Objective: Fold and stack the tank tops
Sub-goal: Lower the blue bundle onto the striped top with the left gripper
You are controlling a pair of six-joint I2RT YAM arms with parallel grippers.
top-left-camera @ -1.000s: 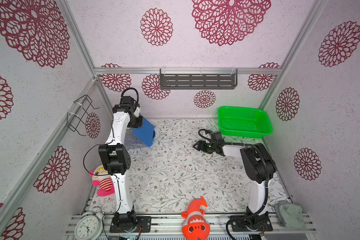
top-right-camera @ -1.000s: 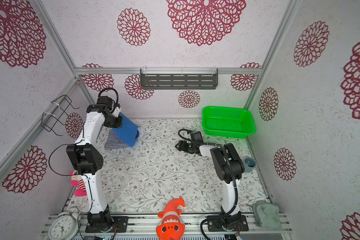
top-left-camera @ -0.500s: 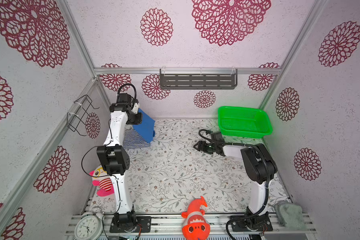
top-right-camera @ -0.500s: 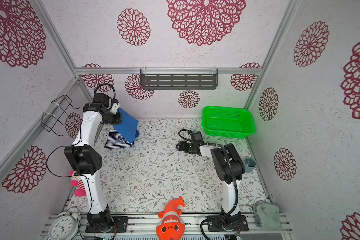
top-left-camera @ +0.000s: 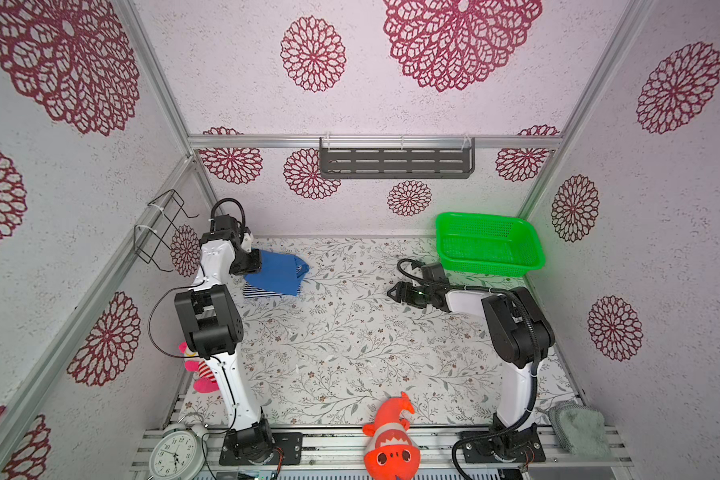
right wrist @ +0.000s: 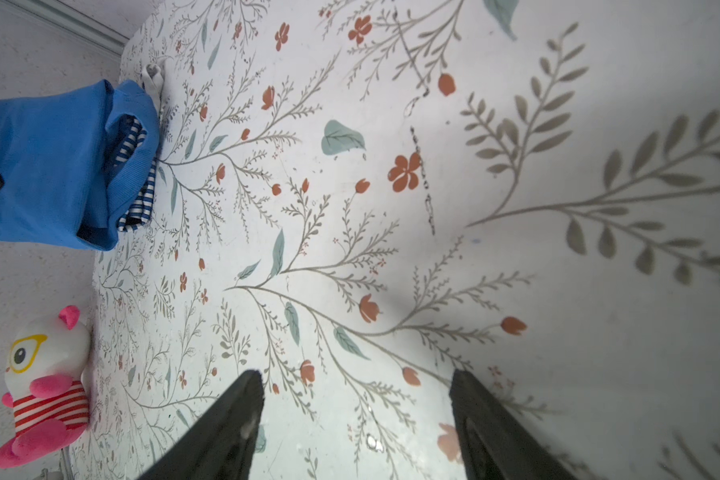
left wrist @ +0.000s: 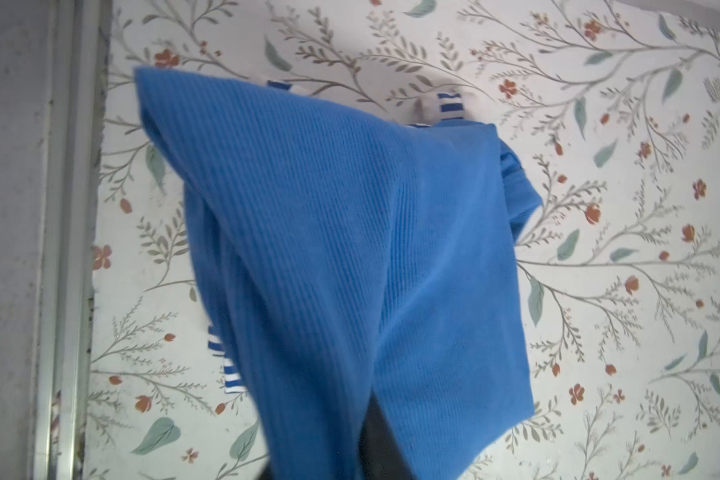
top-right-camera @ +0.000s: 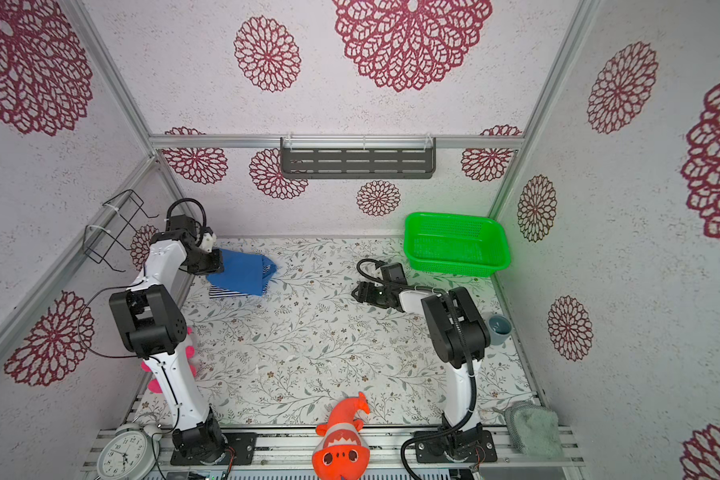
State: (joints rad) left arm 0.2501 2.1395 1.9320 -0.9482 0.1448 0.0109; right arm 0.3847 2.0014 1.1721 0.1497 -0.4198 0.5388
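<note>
Covering the striped top (top-left-camera: pixel 259 292) lies the blue top (top-left-camera: pixel 277 272); right tool (right wrist: pixel 355 376) gapes.

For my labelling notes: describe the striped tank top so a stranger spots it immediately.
Go to the far-left corner of the floral table, where the plain blue tank top lies. The striped tank top lies beneath it, only edges peeking out; thin navy-and-white stripes set it apart from the solid blue.

Light: bright, even, diffuse.
Glare: bright green plastic mesh basket (top-left-camera: pixel 489 245), at 2 o'clock, tints the adjoining wall (top-left-camera: pixel 553 249).
Blur: plain royal blue ribbed tank top (left wrist: pixel 350 249) smeared at its nearest edge.
Shadows: soft grey on floral-print table sheet (right wrist: pixel 599 270).
</note>
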